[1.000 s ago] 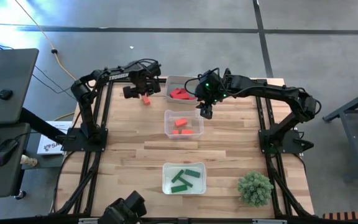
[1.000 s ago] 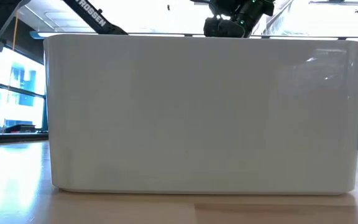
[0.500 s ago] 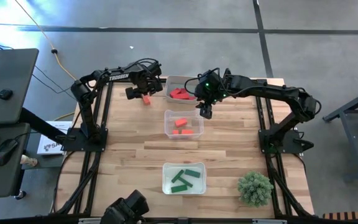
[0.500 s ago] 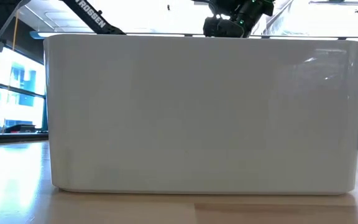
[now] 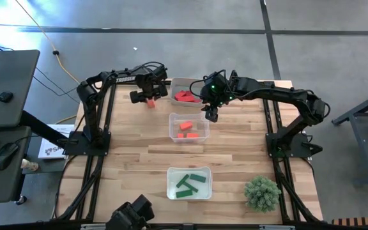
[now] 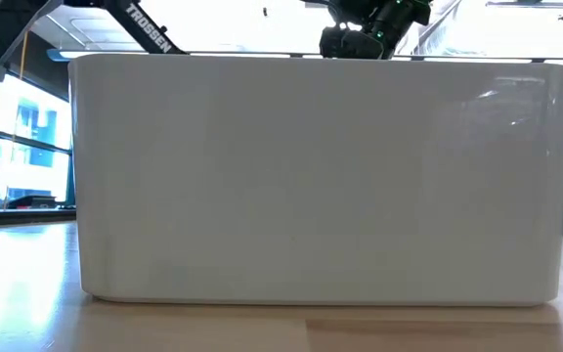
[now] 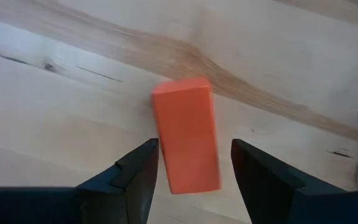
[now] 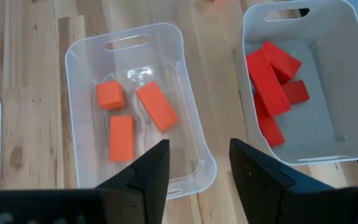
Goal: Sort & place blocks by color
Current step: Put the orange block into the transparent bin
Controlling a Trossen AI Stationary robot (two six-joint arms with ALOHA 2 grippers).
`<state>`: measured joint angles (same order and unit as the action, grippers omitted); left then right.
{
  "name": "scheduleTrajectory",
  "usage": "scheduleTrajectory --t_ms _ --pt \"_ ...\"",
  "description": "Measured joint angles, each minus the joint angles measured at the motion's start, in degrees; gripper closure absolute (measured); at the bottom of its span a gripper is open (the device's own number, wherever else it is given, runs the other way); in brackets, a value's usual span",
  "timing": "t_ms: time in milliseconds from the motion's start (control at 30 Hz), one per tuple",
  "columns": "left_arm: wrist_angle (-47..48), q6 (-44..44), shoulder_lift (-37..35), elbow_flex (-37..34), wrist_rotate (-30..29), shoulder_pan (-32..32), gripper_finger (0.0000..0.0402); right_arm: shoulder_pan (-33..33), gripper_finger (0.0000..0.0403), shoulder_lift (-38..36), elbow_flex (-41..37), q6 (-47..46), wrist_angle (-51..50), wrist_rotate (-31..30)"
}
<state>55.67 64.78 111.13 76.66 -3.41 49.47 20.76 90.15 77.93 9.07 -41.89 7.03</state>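
Nearest the counter's (image 5: 133, 160) front edge sits a white tray (image 5: 170, 190) holding the green blocks (image 5: 189, 183), four or so, that colour looks finished; a bushy green plant (image 5: 262, 193) stands off to its right, not part of the sort. In the low view this tray's pale wall fills nearly everything, so it adds little. Mid-counter, a clear tray (image 8: 79, 56) holds three orange blocks (image 8: 156, 106) lying flat. The right pincer (image 8: 194, 163) hangs above this tray's far rim, jaws apart and nothing between them; it appears idle. Farther back, the grey bin (image 8: 344, 25) holds the crimson-red blocks (image 8: 268, 79), several heaped together toward one side. Last piece outstanding: one orange block (image 7: 186, 134) lying flat on bare wood at the far left, just beside the grey bin and outside any container. The left pincer (image 7: 188, 168) is low over it, jaws open and straddling the block's near end, not yet closed on it so far as the wrist view shows. Judgement: sorting is nearly complete. What remains is to grip this stray orange block and carry it to the middle tray.
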Motion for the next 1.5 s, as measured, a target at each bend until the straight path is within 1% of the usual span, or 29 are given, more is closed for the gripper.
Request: scheduleTrajectory --t_ms 400,500,700,967,1233,1500 --pt "0.2 -0.9 0.5 0.0 -0.5 1.0 0.0210 0.0 0.0247 0.0 0.0 0.0 0.0 0.0" --pt "0.3 -1.7 1.3 0.0 0.3 1.5 0.0219 0.0 0.0247 0.0 0.0 -0.2 0.0 0.0" --pt "-0.4 -3.0 2.4 0.0 0.1 1.4 0.0249 0.0 0.0247 0.0 0.0 -0.2 -0.1 0.0" --pt "-0.3 -9.4 2.4 0.1 -0.3 1.4 0.0294 0.0 0.0247 0.0 0.0 -0.2 0.0 0.0" --pt "-0.3 -18.3 1.8 0.0 -0.4 1.4 0.0292 0.0 0.0247 0.0 0.0 -1.1 0.0 0.0" --pt "-2.4 -28.5 -1.9 0.0 -0.3 1.0 0.0293 0.0 0.0247 0.0 0.0 -5.0 0.0 -0.6"
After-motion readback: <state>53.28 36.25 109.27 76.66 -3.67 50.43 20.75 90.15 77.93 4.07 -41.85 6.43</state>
